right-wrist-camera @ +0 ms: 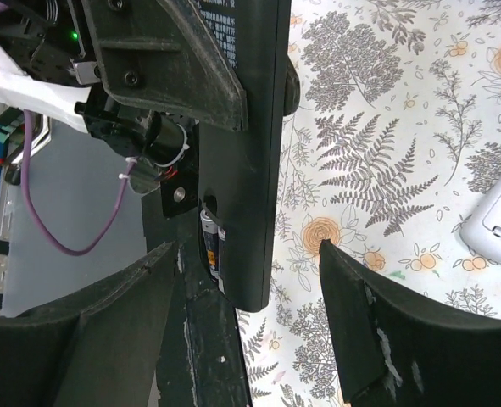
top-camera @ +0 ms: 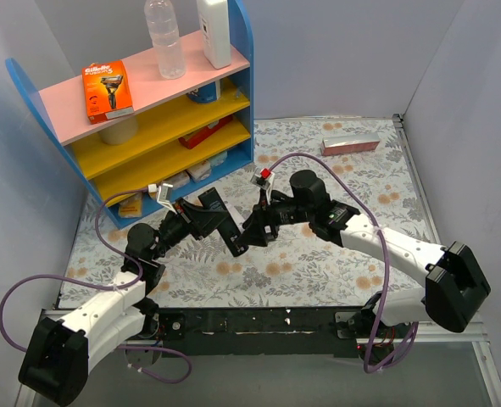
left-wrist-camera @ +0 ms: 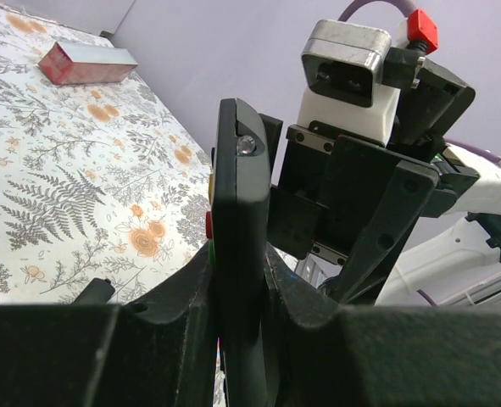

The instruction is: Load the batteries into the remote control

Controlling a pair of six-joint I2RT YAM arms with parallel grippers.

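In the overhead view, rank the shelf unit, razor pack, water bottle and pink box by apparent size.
Largest: shelf unit.
Then razor pack and water bottle, too alike to rank; the bottle is cropped at the top.
Smallest: pink box.

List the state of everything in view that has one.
remote, clamped, back open
battery, seated inside the remote
left gripper, jaws shut on the remote
right gripper, jaws open around the remote's end
bottle, upright on the shelf
razor box, lying flat
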